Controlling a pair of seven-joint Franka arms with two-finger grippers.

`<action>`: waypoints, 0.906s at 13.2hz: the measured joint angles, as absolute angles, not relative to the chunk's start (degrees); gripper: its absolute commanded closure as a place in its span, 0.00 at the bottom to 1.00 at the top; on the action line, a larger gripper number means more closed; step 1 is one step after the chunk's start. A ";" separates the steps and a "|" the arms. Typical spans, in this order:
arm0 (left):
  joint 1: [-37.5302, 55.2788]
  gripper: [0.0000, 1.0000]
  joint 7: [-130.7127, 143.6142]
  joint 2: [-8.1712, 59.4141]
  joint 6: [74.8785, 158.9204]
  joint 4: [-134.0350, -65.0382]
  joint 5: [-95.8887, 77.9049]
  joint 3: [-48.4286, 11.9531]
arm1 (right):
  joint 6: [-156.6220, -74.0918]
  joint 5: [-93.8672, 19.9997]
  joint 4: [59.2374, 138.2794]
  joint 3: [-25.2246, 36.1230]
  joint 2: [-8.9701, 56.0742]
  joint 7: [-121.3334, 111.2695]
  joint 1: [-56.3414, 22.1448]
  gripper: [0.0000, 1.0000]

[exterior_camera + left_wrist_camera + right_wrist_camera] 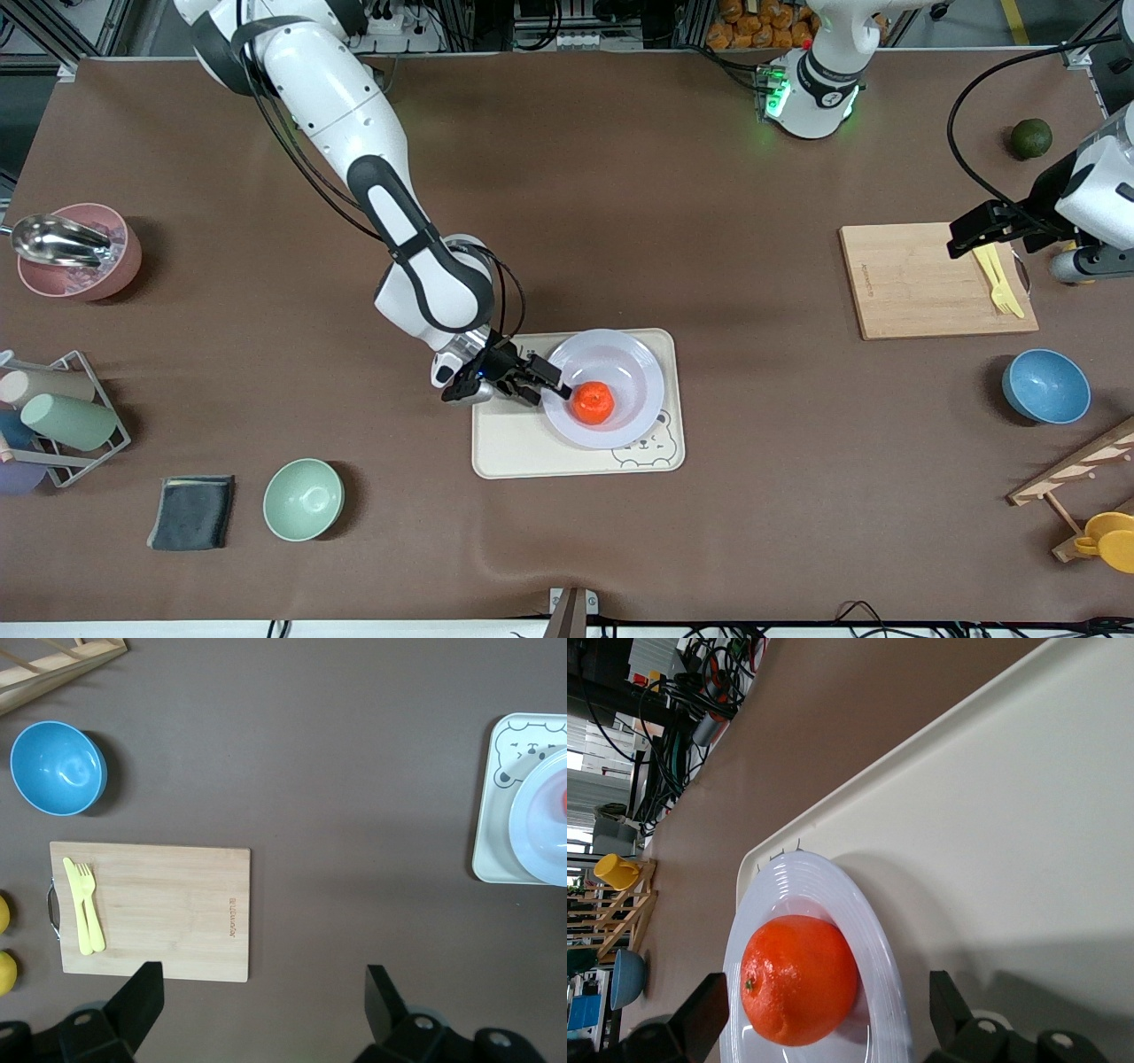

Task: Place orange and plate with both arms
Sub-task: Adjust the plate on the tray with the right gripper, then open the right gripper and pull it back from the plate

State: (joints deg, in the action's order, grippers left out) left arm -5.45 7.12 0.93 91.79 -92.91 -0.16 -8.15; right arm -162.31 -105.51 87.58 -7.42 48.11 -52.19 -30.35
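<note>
The orange (592,402) lies in the pale plate (611,363), which rests on the cream bear-printed tray (532,447) mid-table. My right gripper (551,386) is low at the plate's rim toward the right arm's end, open. In the right wrist view the orange (799,979) shows between its spread fingers (709,1010), untouched, on the plate (873,930). My left gripper (970,232) hangs open and empty over the cutting board's end. Its wrist view shows the cutting board on the table, with the plate (542,819) at the frame's edge.
A wooden cutting board (921,279) carries a yellow fork and knife (999,282). Blue bowl (1045,385), wooden rack (1076,474) and dark green fruit (1031,138) sit at the left arm's end. Green bowl (303,499), dark cloth (192,511), cup rack (53,416) and pink bowl (75,252) sit at the right arm's end.
</note>
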 measured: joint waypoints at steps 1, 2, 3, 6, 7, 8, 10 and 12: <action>-5.45 0.00 7.12 1.12 92.00 -92.90 -0.16 -8.15 | -162.34 -105.48 88.01 -7.34 47.65 -52.19 -30.35 0.00; -5.45 0.00 7.11 1.25 92.18 -92.91 -0.16 -8.15 | -162.34 -105.17 88.42 -7.23 47.25 -52.20 -30.34 0.00; -5.45 0.00 7.10 1.31 92.25 -92.91 -0.16 -8.15 | -162.37 -104.27 88.78 -7.12 46.99 -52.21 -30.33 0.00; -5.45 0.00 7.09 1.31 92.26 -92.90 -0.16 -8.16 | -162.40 -99.37 89.98 -6.87 46.57 -52.20 -29.76 0.00; -5.45 0.00 7.08 1.31 92.26 -92.89 -0.16 -8.16 | -162.40 -97.71 90.23 -6.83 46.50 -52.20 -29.44 0.00; -5.45 0.00 7.08 1.31 92.28 -92.89 -0.16 -8.16 | -162.40 -96.51 90.50 -6.79 46.39 -52.20 -29.15 0.00; -5.45 0.00 7.08 1.32 92.31 -92.89 -0.16 -8.17 | -162.38 -94.83 91.39 -6.70 45.47 -52.21 -28.50 0.00; -5.45 0.00 7.08 1.33 92.32 -92.89 -0.16 -8.17 | -161.42 -91.51 93.42 -6.65 43.47 -52.20 -26.89 0.00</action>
State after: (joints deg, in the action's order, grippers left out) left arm -5.45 7.08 1.33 92.32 -92.89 -0.16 -8.17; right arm -161.42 -91.51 93.42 -6.65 43.47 -52.20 -26.89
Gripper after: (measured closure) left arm 0.000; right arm 0.000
